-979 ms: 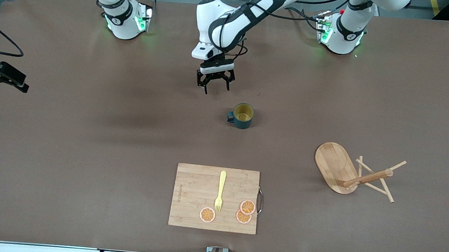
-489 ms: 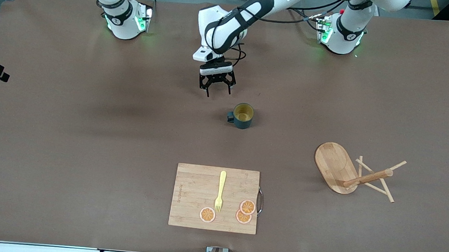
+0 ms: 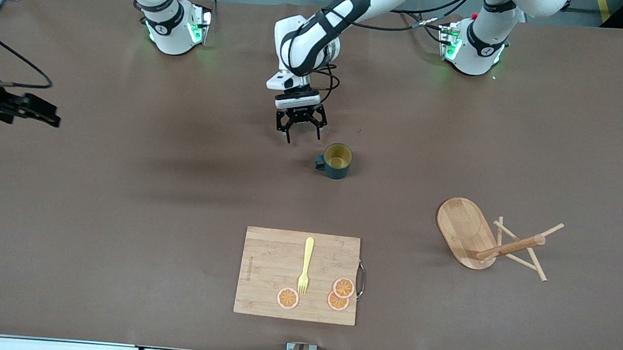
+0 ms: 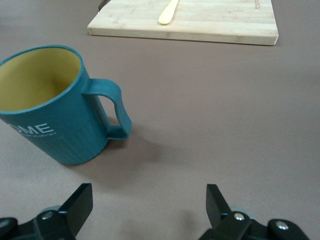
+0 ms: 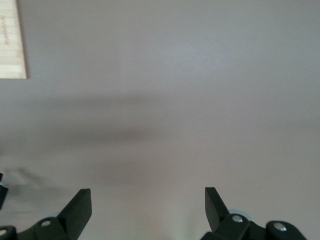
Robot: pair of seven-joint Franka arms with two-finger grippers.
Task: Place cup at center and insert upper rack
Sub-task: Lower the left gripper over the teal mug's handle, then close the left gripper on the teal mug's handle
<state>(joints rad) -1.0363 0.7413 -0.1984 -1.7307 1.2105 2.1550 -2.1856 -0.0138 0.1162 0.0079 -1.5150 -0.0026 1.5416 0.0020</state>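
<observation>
Two open grippers are what you have to work with, and neither holds anything. At the right arm's end of the brown table (image 3: 121, 193), your right gripper (image 3: 43, 118) hangs high over the edge with its jaws spread wide; that arm is moving. Next along, over the middle of the table toward the bases' edge, your left gripper (image 3: 298, 127) hovers low, fingers wide, just beside the small dark teal ribbed cup (image 3: 336, 160) with the mustard-yellow inside, not touching it. The cup stands upright, handle toward that gripper.

You appear to be on the approach to the cup; the next move calls for lowering and straddling the wall or handle before closing.

Toward the left arm's end, the light wooden mug tree (image 3: 487, 240) lies tipped on its side, untouched. Bare table surrounds the cup; the rectangular bamboo cutting board (image 3: 270, 272) sits well apart, by the camera-side edge.
</observation>
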